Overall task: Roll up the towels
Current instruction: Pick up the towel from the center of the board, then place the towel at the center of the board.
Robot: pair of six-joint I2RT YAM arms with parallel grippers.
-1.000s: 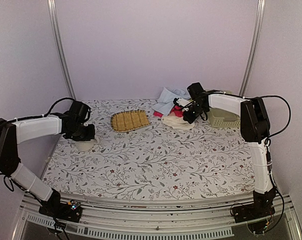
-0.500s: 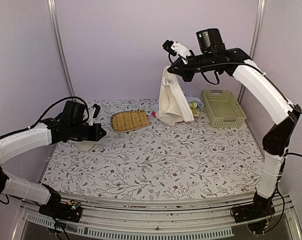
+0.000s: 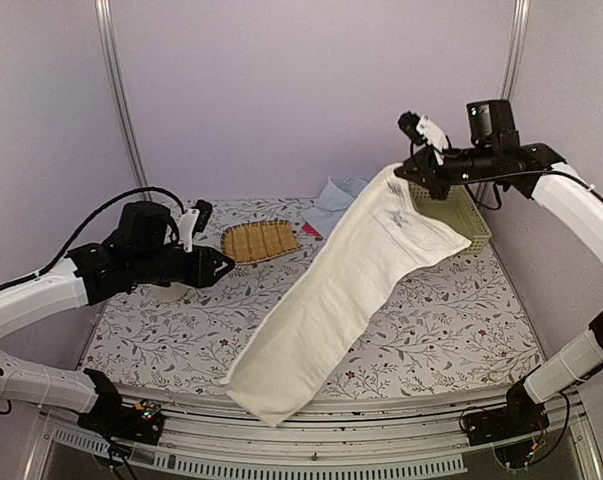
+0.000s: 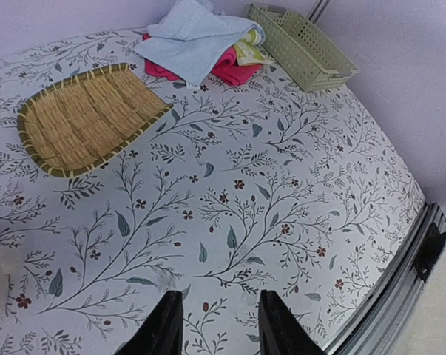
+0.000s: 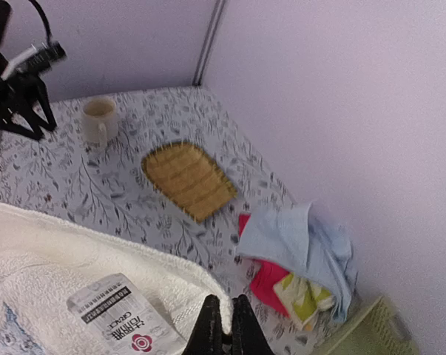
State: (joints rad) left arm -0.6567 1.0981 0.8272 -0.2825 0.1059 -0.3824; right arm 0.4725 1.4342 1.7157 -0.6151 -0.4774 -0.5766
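Left hand, jaws parted, over the table — blue towel atop pink towel.

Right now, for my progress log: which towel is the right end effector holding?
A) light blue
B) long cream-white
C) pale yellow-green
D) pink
B: the right end effector is shut on the upper end of the cream-white towel, which hangs stretched out; the light blue towel lies in the pile.
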